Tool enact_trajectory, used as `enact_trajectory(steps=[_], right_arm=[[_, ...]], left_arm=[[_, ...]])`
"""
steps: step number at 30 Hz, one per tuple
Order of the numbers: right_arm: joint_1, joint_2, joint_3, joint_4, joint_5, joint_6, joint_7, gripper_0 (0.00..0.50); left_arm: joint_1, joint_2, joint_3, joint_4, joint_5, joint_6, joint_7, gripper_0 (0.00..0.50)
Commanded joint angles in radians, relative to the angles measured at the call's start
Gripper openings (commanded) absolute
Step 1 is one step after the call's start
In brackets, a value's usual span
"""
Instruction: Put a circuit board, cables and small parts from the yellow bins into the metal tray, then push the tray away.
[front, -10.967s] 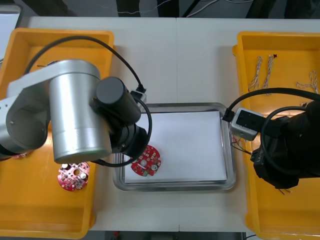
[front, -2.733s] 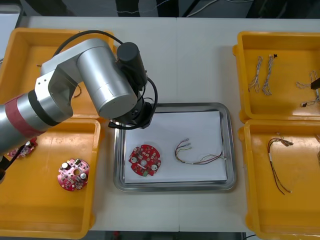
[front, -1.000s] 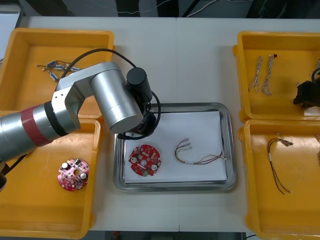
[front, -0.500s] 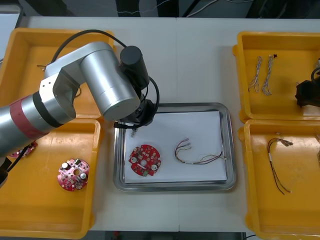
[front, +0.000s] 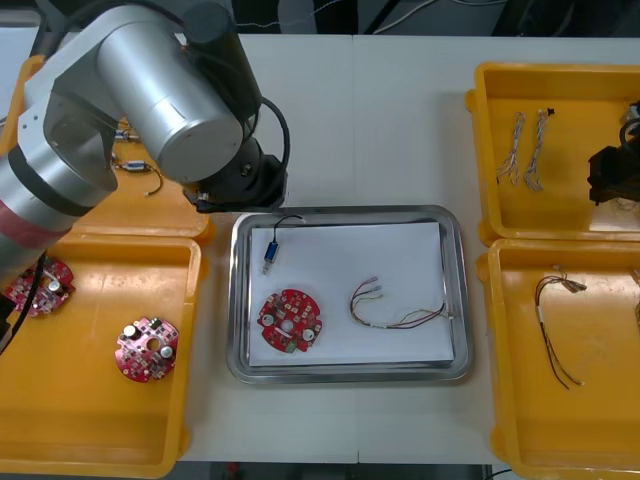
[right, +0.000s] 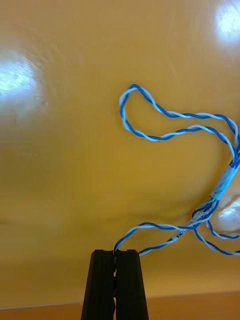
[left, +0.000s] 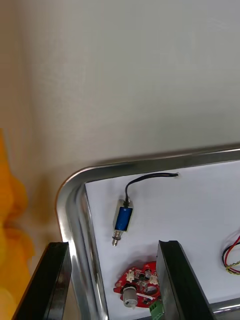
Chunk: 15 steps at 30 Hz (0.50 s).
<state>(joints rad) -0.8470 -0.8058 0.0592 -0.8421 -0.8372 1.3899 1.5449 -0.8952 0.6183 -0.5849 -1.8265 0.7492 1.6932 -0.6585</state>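
At the far left corner of the metal tray (front: 462, 300), on its flat white lining, lies a small metal part (front: 271, 254). It is a short blue cylinder with a bright pin at one end and a thin black wire curling from the other. Toward the tray's near left corner rests a round red circuit board (front: 291, 322), studded with small components. A thin red and yellow cable (front: 395, 308) curves across the lining toward the right edge. The tray's rim is polished metal, rounded at the corners.

The left end effector (left: 113, 245) hovers above that far left corner, its black fingers spread wide with nothing between them. The smooth silver left arm (front: 150, 90) reaches across the far left yellow bin (front: 60, 75).

The right end effector (right: 115, 254) is over the far right yellow bin (front: 570, 100), at the right edge of the table (front: 400, 120). Its fingers are pressed narrow on a twisted blue and white cable (right: 175, 130). The cable's end rises from between the tips, and the rest loops loosely against the bin's glossy floor.
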Motion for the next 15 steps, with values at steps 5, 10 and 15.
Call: enact_trajectory(steps=[5, 10, 15], right_arm=[[-0.087, 0.014, 0.001, -0.006, 0.023, 0.017, -0.057, 0.0], [-0.103, 0.048, -0.001, -0.006, 0.04, 0.018, -0.075, 0.0], [-0.118, 0.083, -0.024, -0.006, 0.078, 0.029, -0.085, 0.0]], left_arm=[[-0.037, 0.075, 0.08, 0.013, 0.007, 0.03, 0.085, 0.5], [-0.037, 0.09, 0.129, 0.073, 0.006, 0.023, 0.083, 0.5], [-0.039, 0.107, 0.146, 0.121, -0.002, 0.0, 0.083, 0.5]])
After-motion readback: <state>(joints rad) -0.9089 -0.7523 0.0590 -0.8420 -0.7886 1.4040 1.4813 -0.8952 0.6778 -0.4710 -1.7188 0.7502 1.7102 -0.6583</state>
